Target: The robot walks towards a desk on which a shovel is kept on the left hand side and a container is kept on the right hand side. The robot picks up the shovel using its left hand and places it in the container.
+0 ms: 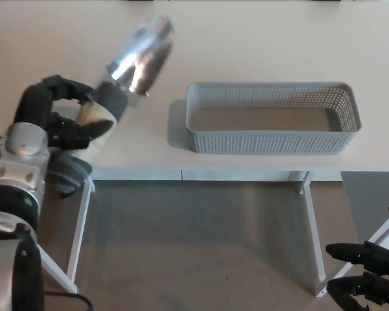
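Observation:
My left hand (58, 116) is shut on the pale handle of the shovel (133, 65), near the desk's left front. The shiny metal scoop is lifted off the desk and points up and to the right, a little blurred. The grey perforated container (272, 118) stands on the right half of the white desk (259, 45), apart from the scoop, and holds nothing. My right hand (369, 285) hangs low at the bottom right, below desk height, with its fingers apart and nothing in them.
The desk's white legs (84, 220) and a crossbar run under the front edge. Grey carpet floor (201, 253) lies below. A white frame (382, 240) stands at the lower right next to my right hand.

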You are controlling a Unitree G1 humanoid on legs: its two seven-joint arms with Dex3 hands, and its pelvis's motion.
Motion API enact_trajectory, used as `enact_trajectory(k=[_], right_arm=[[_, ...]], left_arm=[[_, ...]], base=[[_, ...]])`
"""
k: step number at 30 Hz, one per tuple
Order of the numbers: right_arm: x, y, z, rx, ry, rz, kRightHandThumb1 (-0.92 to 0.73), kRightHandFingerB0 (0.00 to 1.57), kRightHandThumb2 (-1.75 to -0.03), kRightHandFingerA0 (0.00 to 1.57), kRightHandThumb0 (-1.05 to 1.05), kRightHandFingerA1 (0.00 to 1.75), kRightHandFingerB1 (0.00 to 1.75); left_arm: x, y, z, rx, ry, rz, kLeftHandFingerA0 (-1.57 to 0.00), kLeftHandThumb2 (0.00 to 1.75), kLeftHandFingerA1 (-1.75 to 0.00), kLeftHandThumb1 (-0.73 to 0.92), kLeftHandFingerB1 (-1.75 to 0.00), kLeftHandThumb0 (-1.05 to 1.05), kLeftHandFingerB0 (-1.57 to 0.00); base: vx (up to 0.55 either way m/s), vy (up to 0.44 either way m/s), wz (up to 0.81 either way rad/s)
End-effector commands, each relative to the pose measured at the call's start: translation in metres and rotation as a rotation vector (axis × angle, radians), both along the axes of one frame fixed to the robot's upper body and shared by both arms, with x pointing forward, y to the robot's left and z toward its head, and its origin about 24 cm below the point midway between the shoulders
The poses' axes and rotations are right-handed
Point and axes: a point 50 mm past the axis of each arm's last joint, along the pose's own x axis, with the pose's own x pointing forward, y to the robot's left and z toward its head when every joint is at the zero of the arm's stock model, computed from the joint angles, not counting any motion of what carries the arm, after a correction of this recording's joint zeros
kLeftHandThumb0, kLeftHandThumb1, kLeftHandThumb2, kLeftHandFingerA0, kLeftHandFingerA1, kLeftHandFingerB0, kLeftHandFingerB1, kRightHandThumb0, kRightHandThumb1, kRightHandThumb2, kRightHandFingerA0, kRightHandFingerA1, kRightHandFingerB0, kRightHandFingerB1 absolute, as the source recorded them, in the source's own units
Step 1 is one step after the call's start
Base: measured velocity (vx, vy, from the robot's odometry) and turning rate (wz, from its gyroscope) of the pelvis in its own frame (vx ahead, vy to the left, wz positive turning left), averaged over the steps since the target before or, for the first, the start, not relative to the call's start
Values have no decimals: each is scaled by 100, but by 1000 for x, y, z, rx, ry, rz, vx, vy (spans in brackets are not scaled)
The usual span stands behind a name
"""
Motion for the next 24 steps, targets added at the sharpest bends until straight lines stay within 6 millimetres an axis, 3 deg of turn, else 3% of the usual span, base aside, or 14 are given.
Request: enact_trajectory(k=[1, 4, 6, 7, 12, 14, 18, 19, 21, 23, 24], right_arm=[[0, -7, 3, -26, -1, -3, -40, 56, -83, 76, -44, 73, 61], [-1, -7, 3, -37, 1, 5, -41, 56, -83, 77, -45, 73, 60], [-2, -8, 3, -42, 1, 8, -41, 56, -83, 78, -44, 73, 61], [-2, -8, 4, -37, -4, 6, -50, 66, -55, 80, -43, 60, 49], [0, -8, 5, -32, 2, 11, -50, 65, -55, 78, -46, 60, 49], [-1, -7, 4, -30, 8, 13, -50, 65, -55, 77, -46, 60, 49], [-1, -7, 5, -43, 8, 15, -49, 65, -56, 79, -47, 60, 49], [-1, -7, 5, -37, 8, 13, -52, 67, -55, 79, -44, 60, 49], [-1, -7, 5, -38, 9, 17, -51, 67, -55, 80, -43, 60, 49], [-1, -7, 4, -35, 12, 16, -50, 66, -55, 80, -44, 60, 49], [-1, -7, 4, -36, 11, 17, -51, 68, -55, 80, -43, 60, 49]], left_arm=[[6, 23, 29, -247, -143, 211, -81, 63, -165, 75, -140, -11, -69], [8, 25, 36, -84, -149, 142, -88, 68, -162, 76, -138, -11, -72], [10, 22, 42, 3, -157, 83, -92, 78, -148, 70, -126, -11, -79], [13, 19, 48, 46, -173, 44, -94, 87, -146, 65, -126, -9, -81], [22, 3, 68, 197, -208, -102, -87, 82, -151, 69, -126, -14, -78], [26, -9, 79, 303, -251, -195, -102, 87, -127, 68, -125, -11, -80], [32, -29, 92, 414, -287, -312, -105, 87, -139, 69, -120, -18, -84], [36, -48, 103, 521, -306, -397, -95, 64, -140, 78, -122, -19, -75], [37, -66, 110, 654, -327, -471, -72, 61, -158, 68, -131, -21, -63], [36, -78, 112, 714, -383, -528, -69, 61, -158, 68, -106, -22, -68], [35, -83, 112, 735, -396, -544, -76, 60, -137, 68, -57, -24, -77]], base=[[0, 0, 0], [0, 0, 0], [0, 0, 0], [0, 0, 0], [0, 0, 0], [0, 0, 0], [0, 0, 0], [0, 0, 0], [0, 0, 0], [0, 0, 0], [0, 0, 0]])
